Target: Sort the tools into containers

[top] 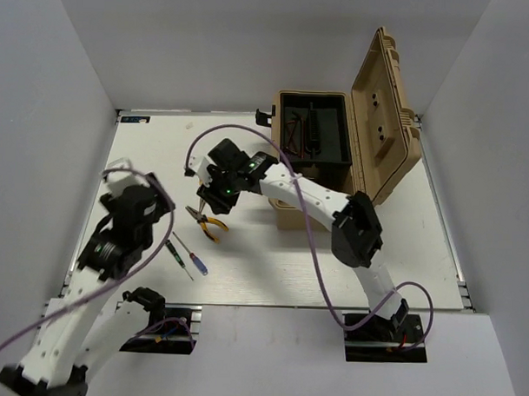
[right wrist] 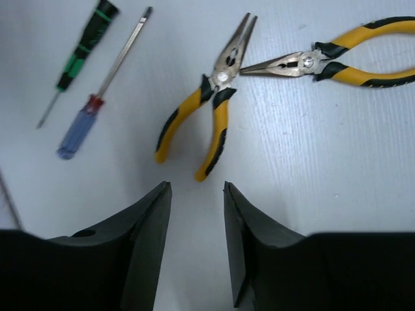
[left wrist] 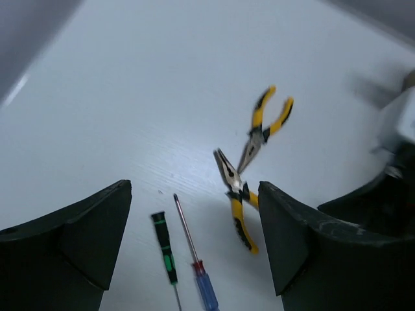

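Observation:
Two yellow-handled pliers lie nose to nose on the white table, one (right wrist: 214, 97) just beyond my right gripper (right wrist: 196, 186) and the other (right wrist: 324, 61) to its right. The right gripper is open and empty above the table (top: 216, 196). A green-handled screwdriver (right wrist: 84, 45) and a blue-handled screwdriver with a red collar (right wrist: 81, 123) lie side by side to the left. My left gripper (left wrist: 194, 188) is open and empty, hovering over the green-handled screwdriver (left wrist: 165, 249) and the blue-handled one (left wrist: 202, 285), with the pliers (left wrist: 237, 201) beyond. No hex key shows on the table.
An open tan case (top: 384, 124) stands at the back right, its lid upright. Its black tray (top: 315, 130) holds dark items. Grey walls close in the table on the left, back and right. The right arm's cable (top: 310, 252) loops over the table.

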Tool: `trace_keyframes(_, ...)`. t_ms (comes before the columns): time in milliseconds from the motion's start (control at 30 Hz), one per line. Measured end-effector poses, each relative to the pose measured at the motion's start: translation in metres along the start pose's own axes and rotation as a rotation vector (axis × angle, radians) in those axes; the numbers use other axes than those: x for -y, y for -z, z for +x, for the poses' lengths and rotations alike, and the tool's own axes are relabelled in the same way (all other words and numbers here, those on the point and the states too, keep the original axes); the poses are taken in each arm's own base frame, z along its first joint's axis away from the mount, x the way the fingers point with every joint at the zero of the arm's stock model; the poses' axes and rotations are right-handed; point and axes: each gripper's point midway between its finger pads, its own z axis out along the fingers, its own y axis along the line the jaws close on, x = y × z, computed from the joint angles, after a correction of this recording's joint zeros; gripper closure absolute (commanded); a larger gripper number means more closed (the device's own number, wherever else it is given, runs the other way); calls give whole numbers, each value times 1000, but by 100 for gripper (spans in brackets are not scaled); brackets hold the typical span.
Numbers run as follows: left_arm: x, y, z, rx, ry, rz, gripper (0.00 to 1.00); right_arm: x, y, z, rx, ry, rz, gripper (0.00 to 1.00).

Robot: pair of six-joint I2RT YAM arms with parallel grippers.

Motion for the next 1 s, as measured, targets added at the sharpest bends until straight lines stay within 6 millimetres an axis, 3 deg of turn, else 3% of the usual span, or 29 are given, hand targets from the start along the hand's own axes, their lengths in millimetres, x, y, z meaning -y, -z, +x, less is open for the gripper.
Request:
trace_keyframes(100, -30, 26, -17, 129, 97, -22, 11, 9, -29, 11, -47, -6, 33, 51)
trace_keyframes(200, -50, 36, -17, 193, 146, -51, 11, 15, -53, 32, -114, -13, 61, 50)
trace_keyframes(300, -57, 33, -8, 184, 134, -82, 11, 18, -70, 49, -162, -21, 77, 50)
trace_keyframes(600, -63, 33, -4, 185, 138, -102, 11, 21, -97, 64, -201, -28, 102, 48)
trace_keyframes(700, -64, 34, -5, 191, 147, -101, 11, 20, -105, 66, -205, -21, 107, 62)
trace_keyframes(867, -65, 34, -5, 193, 149, -105, 11, 20, -109, 61, -189, -13, 110, 100)
trace_keyframes(1000, -65, 34, -5, 194, 150, -105, 11, 19, -109, 61, -188, -20, 105, 100)
